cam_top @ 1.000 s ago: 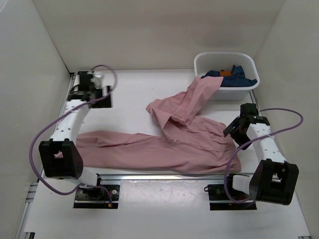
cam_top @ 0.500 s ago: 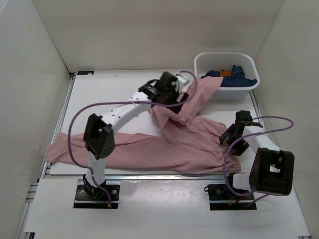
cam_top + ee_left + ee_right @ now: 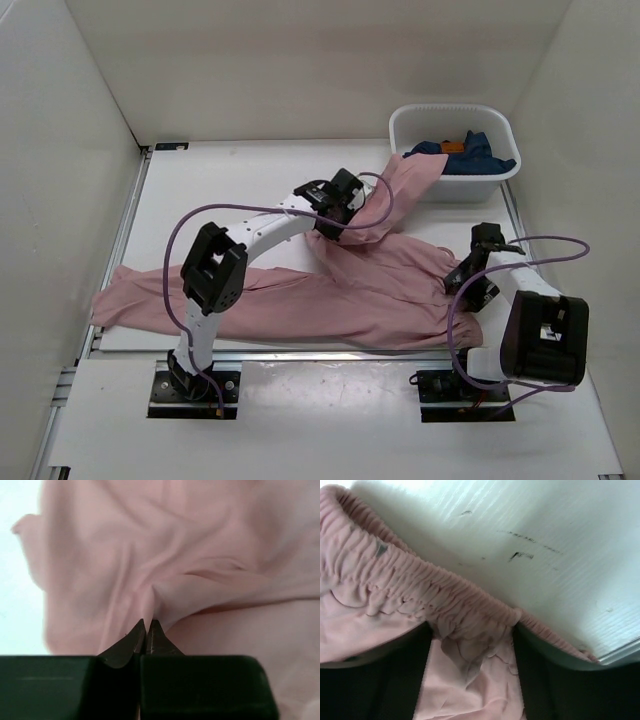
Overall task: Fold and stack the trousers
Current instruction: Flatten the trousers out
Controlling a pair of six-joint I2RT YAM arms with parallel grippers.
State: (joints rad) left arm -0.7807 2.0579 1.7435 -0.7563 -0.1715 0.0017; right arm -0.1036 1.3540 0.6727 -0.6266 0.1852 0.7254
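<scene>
The dusty-pink trousers [image 3: 330, 300] lie spread across the table. One leg reaches the left edge and the other runs up toward the bin. My left gripper [image 3: 345, 203] is at the crumpled upper leg. In the left wrist view its tips [image 3: 147, 624] are shut on a pinched ridge of the pink fabric [image 3: 200, 545]. My right gripper [image 3: 468, 276] is low at the waist end on the right. In the right wrist view it [image 3: 470, 650] stands open, astride the gathered elastic waistband [image 3: 395, 570], with bunched cloth between the jaws.
A white bin [image 3: 400, 135] at the back right holds dark blue garments [image 3: 472, 152] with an orange patch. The upper trouser leg touches the bin's near corner. White walls enclose the table [image 3: 230, 180]. The trousers overhang its left edge [image 3: 100, 310].
My left arm swung from the far left corner to the middle and shut on the upper leg's fabric. The lower leg now lies stretched to the left edge. My right gripper lowered onto the waistband, jaws narrowing.
</scene>
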